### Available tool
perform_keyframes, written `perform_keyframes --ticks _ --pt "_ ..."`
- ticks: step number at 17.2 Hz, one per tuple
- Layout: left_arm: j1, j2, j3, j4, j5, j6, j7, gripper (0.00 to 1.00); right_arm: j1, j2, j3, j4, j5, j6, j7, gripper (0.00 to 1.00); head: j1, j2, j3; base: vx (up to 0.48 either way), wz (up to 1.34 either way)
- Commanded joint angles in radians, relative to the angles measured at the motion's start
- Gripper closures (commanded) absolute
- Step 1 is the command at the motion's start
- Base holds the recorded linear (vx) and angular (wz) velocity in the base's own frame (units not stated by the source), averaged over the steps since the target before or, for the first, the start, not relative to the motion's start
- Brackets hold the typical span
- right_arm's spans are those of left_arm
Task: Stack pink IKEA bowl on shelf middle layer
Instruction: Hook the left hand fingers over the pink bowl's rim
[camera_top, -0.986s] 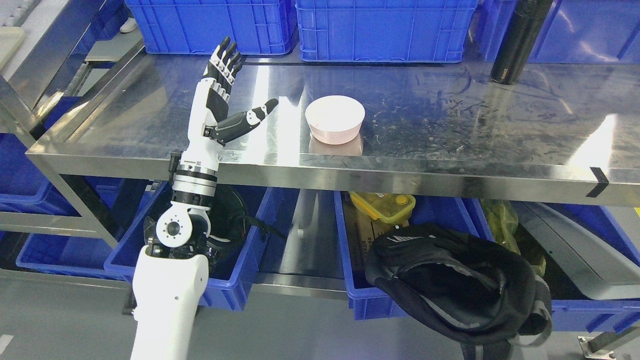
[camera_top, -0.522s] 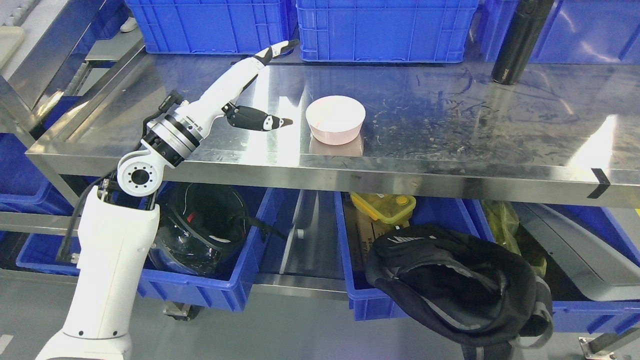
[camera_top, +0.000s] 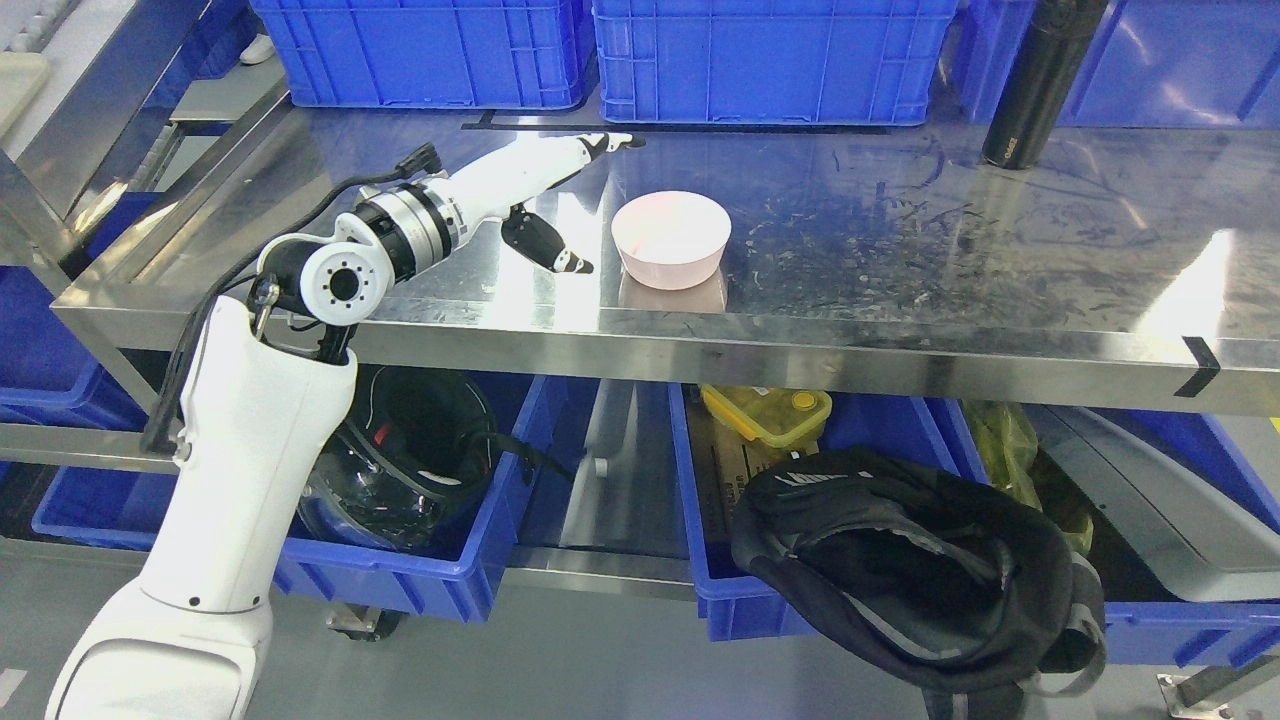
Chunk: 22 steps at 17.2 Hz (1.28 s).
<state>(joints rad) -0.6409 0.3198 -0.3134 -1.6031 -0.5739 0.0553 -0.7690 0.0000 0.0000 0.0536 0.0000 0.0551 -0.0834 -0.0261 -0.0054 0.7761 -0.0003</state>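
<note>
The left hand (camera_top: 545, 190) reaches over the steel shelf (camera_top: 900, 240) from the lower left, its white forearm lying low and nearly level above the metal. The hand is spread wide and holds nothing: the fingers (camera_top: 600, 145) stretch mostly to the right and slightly toward the back of the shelf, their dark tips near the black strip in front of the crates, while the thumb (camera_top: 550, 245) juts down and forward, its tip close above the shelf surface. The hand touches no object. Whether the thumb tip rests on the metal cannot be told.

The pink bowl (camera_top: 670, 238) sits upright on the shelf, just to the right of the thumb and apart from it. It is a pale pink, round, straight-sided bowl with a lighter inside, and its reflection shows on the steel below it, toward the front edge. Only 1 bowl is visible; nothing lies in it or stacked with it.

At the back stand blue crates (camera_top: 765, 60), and a black bottle (camera_top: 1035, 80) stands upright at the far right. Under the shelf, blue bins hold a black helmet (camera_top: 410, 460) and a yellow lidded box (camera_top: 770, 410).
</note>
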Motion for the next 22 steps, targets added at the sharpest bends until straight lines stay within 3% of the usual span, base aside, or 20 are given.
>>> perform_keyframes --ticks 1,6,15,22 --pt "-0.085 -0.096 -0.191 0.006 -0.119 0.047 -0.056 0.06 0.023 -0.017 0.0 -0.017 0.0 0.001 0.0 0.0 0.0 0.0 0.0 0.0 0.0" --pt "-0.065 -0.116 -0.191 0.029 -0.129 0.047 -0.065 0.0 0.023 -0.017 0.0 -0.017 0.0 0.001 0.0 0.0 0.0 0.0 0.0 0.0 0.0" --pt "-0.063 -0.087 -0.144 0.038 -0.193 0.047 -0.128 0.3 0.023 -0.017 0.0 -0.017 0.0 0.001 0.0 0.0 0.0 0.0 0.0 0.0 0.0" --pt "-0.075 -0.094 -0.128 0.097 -0.21 0.04 -0.125 0.32 0.023 -0.017 0.0 -0.017 0.0 0.001 0.0 0.0 0.0 0.0 0.0 0.0 0.0"
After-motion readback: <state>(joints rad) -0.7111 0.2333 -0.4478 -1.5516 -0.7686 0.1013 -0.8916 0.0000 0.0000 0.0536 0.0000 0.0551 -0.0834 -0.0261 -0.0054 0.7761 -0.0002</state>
